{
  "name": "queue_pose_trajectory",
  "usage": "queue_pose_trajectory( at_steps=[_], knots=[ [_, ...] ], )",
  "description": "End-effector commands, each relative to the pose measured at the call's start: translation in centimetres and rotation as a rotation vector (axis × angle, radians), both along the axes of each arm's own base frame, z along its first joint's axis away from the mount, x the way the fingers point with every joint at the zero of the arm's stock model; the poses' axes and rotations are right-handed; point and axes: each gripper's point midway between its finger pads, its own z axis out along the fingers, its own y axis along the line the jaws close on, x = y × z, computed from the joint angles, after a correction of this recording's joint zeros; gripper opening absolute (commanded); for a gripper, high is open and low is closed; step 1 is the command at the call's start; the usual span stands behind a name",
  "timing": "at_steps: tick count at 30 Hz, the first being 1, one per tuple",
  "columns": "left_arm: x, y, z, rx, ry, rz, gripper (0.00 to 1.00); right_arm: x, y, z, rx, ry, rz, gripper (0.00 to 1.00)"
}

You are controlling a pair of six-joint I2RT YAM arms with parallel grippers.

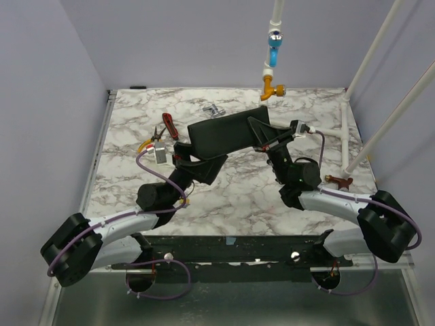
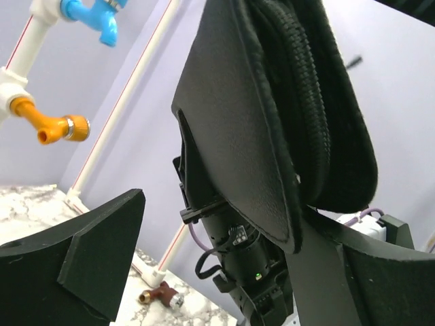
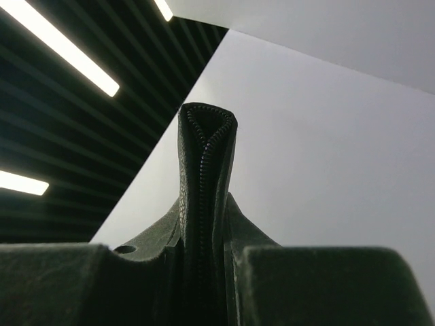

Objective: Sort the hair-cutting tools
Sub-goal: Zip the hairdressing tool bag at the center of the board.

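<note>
A black zippered pouch (image 1: 228, 132) hangs above the table between my two arms. My right gripper (image 1: 268, 139) is shut on its right end; in the right wrist view the zipper edge (image 3: 204, 149) rises straight up from between the fingers (image 3: 122, 285). My left gripper (image 1: 197, 159) is open around the pouch's left end. In the left wrist view the pouch (image 2: 238, 102) hangs by the right finger (image 2: 380, 285), with a wide gap to the left finger (image 2: 81, 265). A small silver fitting lies at the back of the table. The comb is out of view.
A red-handled tool (image 1: 170, 125) and yellow-handled pliers (image 1: 149, 144) lie on the marble table (image 1: 231, 197) to the left, close to my left wrist. A maroon-and-brass fitting (image 1: 338, 180) sits on the right. White pipes (image 1: 380, 129) stand at the right edge, and a blue valve (image 1: 273, 47) hangs at the back.
</note>
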Motion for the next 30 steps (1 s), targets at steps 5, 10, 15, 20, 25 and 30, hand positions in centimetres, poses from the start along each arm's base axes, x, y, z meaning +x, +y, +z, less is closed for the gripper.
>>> queue_pose_trajectory(
  at_steps=[5, 10, 15, 20, 25, 30],
  knots=[
    [-1.9, 0.1, 2.3, -0.049, -0.147, 0.057, 0.81, 0.1, -4.0, 2.5, 0.136, -0.007, -0.141, 0.01],
    [-2.0, 0.2, 2.0, -0.047, -0.139, 0.081, 0.82, 0.0, -3.2, 2.8, 0.100, -0.023, -0.126, 0.01],
    [-2.1, 0.5, 4.7, -0.092, -0.186, 0.104, 0.81, 0.1, -2.3, 1.3, 0.084, 0.007, -0.088, 0.01],
    [-1.5, 0.0, 6.1, -0.122, -0.187, 0.100, 0.75, -0.2, -1.4, 0.8, 0.040, 0.014, -0.073, 0.01],
    [-1.0, -0.8, 6.9, -0.141, -0.180, 0.084, 0.52, -0.4, -0.7, 0.0, 0.009, 0.027, -0.051, 0.01],
    [-0.4, -1.0, 6.6, -0.145, -0.155, 0.091, 0.24, -0.9, -0.2, -0.3, -0.038, 0.024, -0.031, 0.01]
  ],
)
